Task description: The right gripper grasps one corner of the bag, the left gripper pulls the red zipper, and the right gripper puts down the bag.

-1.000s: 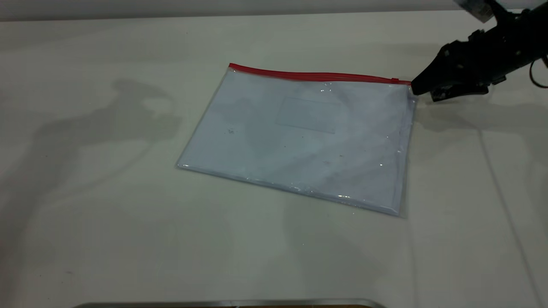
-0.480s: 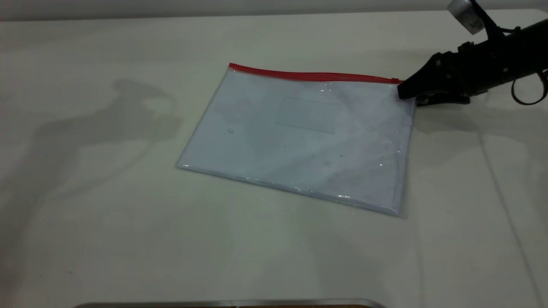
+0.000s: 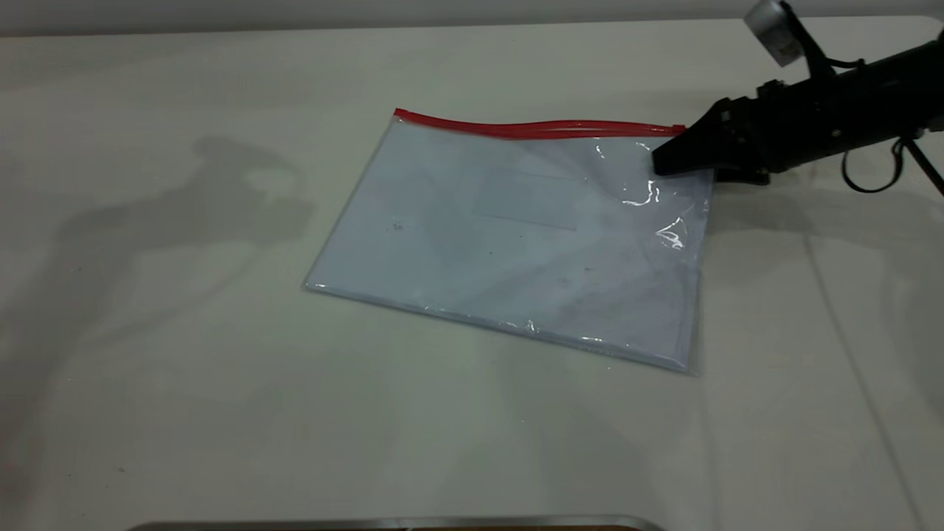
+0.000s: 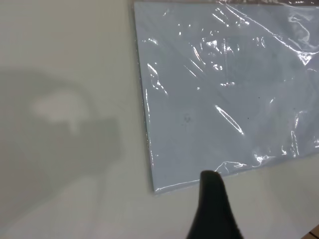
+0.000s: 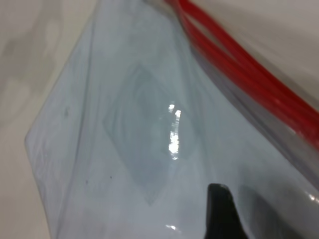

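The bag [image 3: 516, 236] lies flat on the white table with white paper inside. The red zipper [image 3: 538, 130] runs along its far long edge, and I cannot pick out the slider. My right gripper [image 3: 664, 168] is at the bag's far right corner, with one finger on top of the plastic and the other showing darkly through it in the right wrist view [image 5: 241, 199]. Its jaws are apart, and the corner is wrinkled. The left gripper [image 4: 249, 199] hovers high above the table; only one finger [image 4: 214, 209] shows. The left arm is out of the exterior view.
A metal edge [image 3: 398, 522] runs along the front of the table. A faint seam [image 3: 833, 295] crosses the table at the right. The right arm's black cable loop [image 3: 870, 173] hangs behind the gripper.
My right gripper has slid left from beside the corner onto it. The plastic there has wrinkled and the red strip has bowed into two lines.
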Robot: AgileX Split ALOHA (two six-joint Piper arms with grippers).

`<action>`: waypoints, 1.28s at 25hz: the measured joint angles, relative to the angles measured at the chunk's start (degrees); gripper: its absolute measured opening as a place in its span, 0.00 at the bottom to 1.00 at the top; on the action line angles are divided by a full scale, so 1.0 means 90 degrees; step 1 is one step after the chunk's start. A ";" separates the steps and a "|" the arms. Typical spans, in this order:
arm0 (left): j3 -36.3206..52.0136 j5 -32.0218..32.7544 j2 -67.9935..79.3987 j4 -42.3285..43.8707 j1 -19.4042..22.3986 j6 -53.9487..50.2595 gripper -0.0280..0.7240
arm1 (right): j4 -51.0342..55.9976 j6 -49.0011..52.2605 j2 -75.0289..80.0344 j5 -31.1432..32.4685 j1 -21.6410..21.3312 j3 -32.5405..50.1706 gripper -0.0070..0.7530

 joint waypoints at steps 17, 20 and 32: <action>0.0000 0.0104 0.0366 -0.0148 -0.0511 0.2563 0.82 | -0.1140 -0.0337 0.0002 0.1407 0.0451 -0.1303 0.05; 0.0000 0.0054 0.0637 -0.0278 -0.0866 0.3380 0.82 | -0.1621 -0.0270 0.0002 0.1458 0.0865 -0.1617 0.05; -0.0067 -0.0490 0.1243 -0.1019 -0.1522 0.6107 0.82 | -0.2454 -0.0254 0.0002 0.1604 0.2155 -0.2737 0.05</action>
